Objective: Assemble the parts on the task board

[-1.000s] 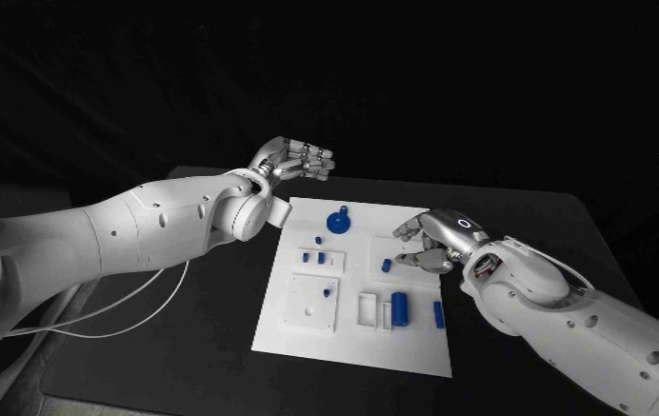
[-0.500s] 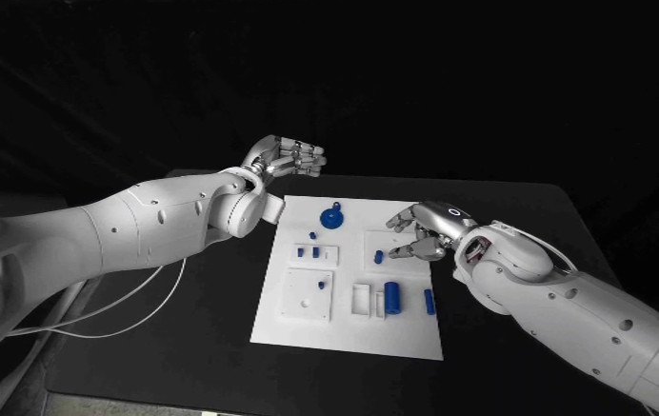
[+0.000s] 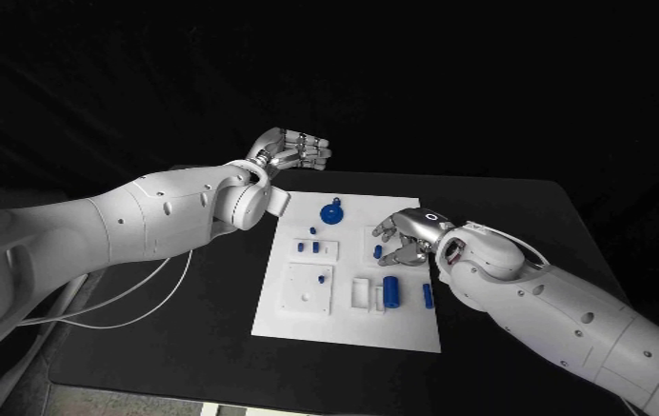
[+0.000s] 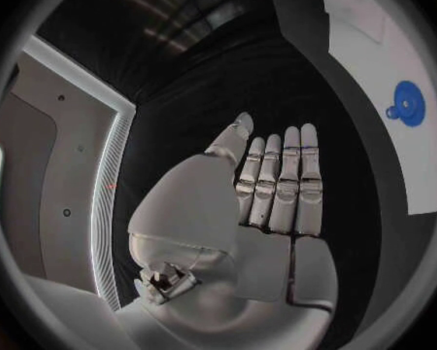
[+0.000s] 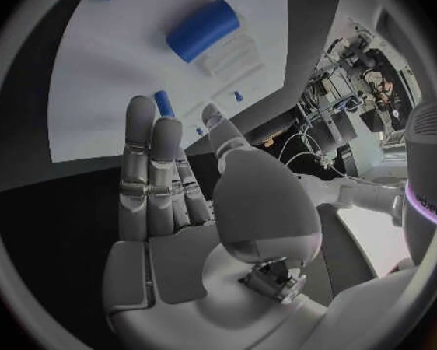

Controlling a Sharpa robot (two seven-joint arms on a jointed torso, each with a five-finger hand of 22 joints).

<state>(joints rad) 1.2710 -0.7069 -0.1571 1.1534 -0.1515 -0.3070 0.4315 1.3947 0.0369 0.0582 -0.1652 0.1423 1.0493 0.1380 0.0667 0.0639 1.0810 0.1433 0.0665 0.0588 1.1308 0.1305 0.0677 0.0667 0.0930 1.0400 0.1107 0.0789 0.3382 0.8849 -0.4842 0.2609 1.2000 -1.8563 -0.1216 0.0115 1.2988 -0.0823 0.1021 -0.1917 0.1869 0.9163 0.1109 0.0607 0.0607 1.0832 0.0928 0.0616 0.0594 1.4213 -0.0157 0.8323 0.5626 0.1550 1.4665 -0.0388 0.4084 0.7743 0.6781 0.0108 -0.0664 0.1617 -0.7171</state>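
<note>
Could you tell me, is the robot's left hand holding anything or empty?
Empty: the left hand shows a bare palm, fingers straight.

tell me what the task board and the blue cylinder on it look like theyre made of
Task board: probably matte white plastic; it looks flat, even and glare-free. Blue cylinder: likely smooth moulded plastic, uniform in colour with a soft sheen in the right wrist view. Neither is certain.

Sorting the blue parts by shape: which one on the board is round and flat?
The disc at the board's far edge; the other parts are small pegs or cylinders.
</note>
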